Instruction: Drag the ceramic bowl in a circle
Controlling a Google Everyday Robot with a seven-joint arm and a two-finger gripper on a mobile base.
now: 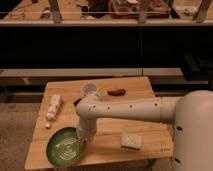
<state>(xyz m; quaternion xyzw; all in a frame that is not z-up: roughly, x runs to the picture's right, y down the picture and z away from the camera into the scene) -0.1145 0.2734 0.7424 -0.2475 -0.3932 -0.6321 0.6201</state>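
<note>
The ceramic bowl is wide, shallow and glossy green with pale swirl marks inside. It is held over the front left corner of the wooden table, close to the front edge. My white arm reaches in from the right and bends down. My gripper is at the bowl's right rim and seems to touch it. The arm's wrist hides the contact point.
A small white cup stands at the table's back middle, with a reddish-brown item to its right. A white bottle lies at the left. A pale packet lies front right. A dark item lies behind the arm.
</note>
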